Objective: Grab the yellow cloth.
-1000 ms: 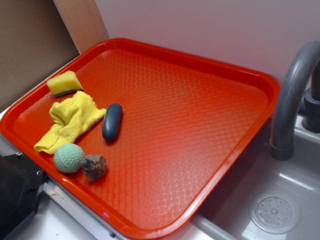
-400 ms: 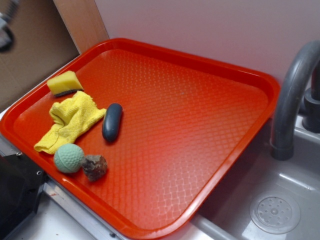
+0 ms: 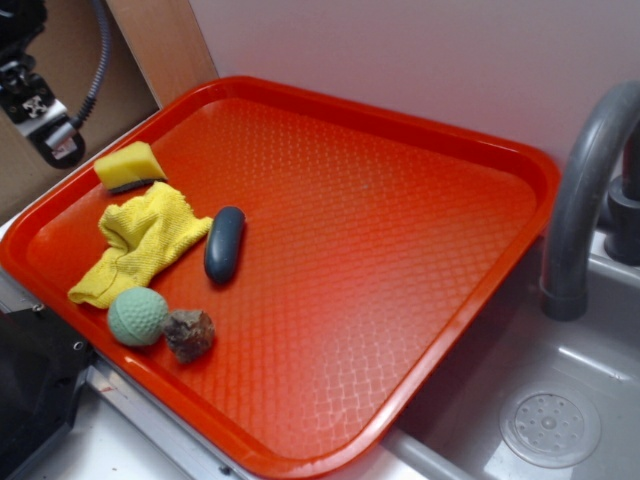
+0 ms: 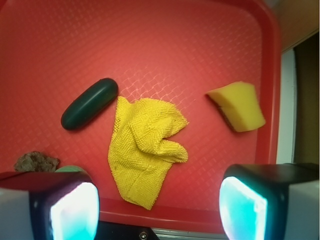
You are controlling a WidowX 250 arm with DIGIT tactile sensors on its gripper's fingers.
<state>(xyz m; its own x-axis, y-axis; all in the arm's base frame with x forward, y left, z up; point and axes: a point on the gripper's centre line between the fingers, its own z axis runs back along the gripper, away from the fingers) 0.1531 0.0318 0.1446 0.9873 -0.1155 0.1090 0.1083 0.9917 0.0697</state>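
Cloth [image 3: 140, 243] [image 4: 145, 150] lies crumpled and flat on the red tray [image 3: 400, 260] [image 4: 200, 45], near its left edge in the exterior view. Dark oblong object [image 3: 224, 244] [image 4: 89, 103] just beside cloth, touching or nearly so. Sponge [image 3: 129, 166] [image 4: 238, 106], yellow wedge with dark base, close to cloth but apart. Green ball [image 3: 138, 316] at cloth's lower end; brown lump [image 3: 189, 333] [image 4: 36, 162] against the ball. Gripper [image 4: 157, 205] above the tray, jaws wide apart, empty, cloth between the fingers [image 4: 245, 205] in wrist view, no contact. Grey faucet [image 3: 585, 200] and sink [image 3: 550, 425] right of tray.
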